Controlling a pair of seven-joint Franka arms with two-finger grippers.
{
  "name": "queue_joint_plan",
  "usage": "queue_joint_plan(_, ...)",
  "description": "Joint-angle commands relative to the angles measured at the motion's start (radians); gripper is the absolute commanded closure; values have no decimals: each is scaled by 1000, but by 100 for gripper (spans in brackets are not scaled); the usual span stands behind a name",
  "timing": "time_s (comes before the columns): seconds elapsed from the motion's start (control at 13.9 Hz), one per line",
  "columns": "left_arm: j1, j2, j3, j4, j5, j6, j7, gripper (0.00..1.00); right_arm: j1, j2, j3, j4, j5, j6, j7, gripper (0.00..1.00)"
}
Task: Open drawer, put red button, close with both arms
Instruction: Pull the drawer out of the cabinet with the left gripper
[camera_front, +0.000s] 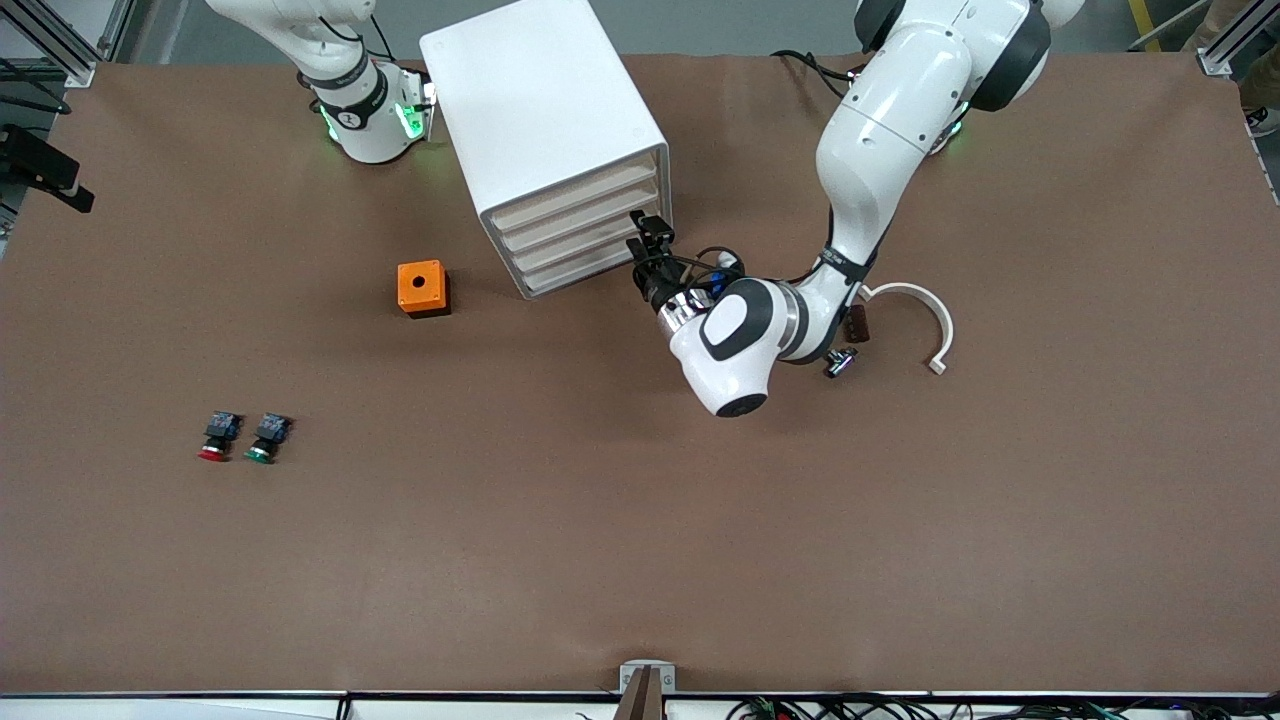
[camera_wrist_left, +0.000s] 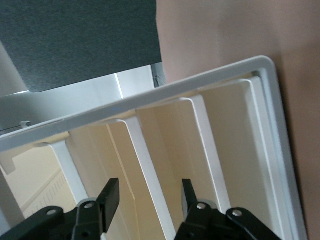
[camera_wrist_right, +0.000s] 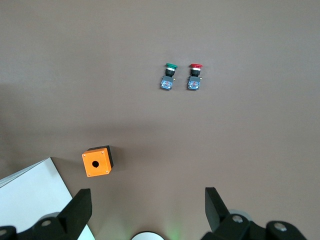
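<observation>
**Even Light Overhead, Soft Shadows Below**

Bright, even light is falling from above across the table (camera_front: 640, 560). The cabinet (camera_front: 540, 110) top is glaring almost pure white, and the left arm (camera_front: 880, 150) is showing glossy highlights while casting a soft shadow beneath itself. In the left wrist view, the drawers (camera_wrist_left: 175, 150) are glowing cream and looking slightly soft up close. In the right wrist view, a dim shadow is spreading beside the orange box (camera_wrist_right: 97, 161).

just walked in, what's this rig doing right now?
The left gripper is at the front of the white cabinet, its fingers astride a drawer front edge; all four drawers look closed. The right gripper waits, open, up above the table. The red button sits untouched beside the green button.
</observation>
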Motion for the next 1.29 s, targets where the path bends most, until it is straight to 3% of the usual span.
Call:
queue_joint_plan(0.0, -1, 2, -13, -15, -24, -19, -44, 43, 0, -17, -2, -12, 9, 5, 3, 0)
queue_joint_plan(0.43, -47, 38, -28, -30, -46, -45, -78, 46, -2, -17, -2, -12, 9, 5, 3, 0)
queue_joint_plan(0.86, -64, 44, -30, -30, -58, -56, -109, 80, -3, -17, -3, -12, 9, 5, 3, 0)
queue_joint_plan(1.22, -56, 44, -28, -26, -67, -54, -102, 88, -5, -17, -3, -12, 9, 4, 3, 0)
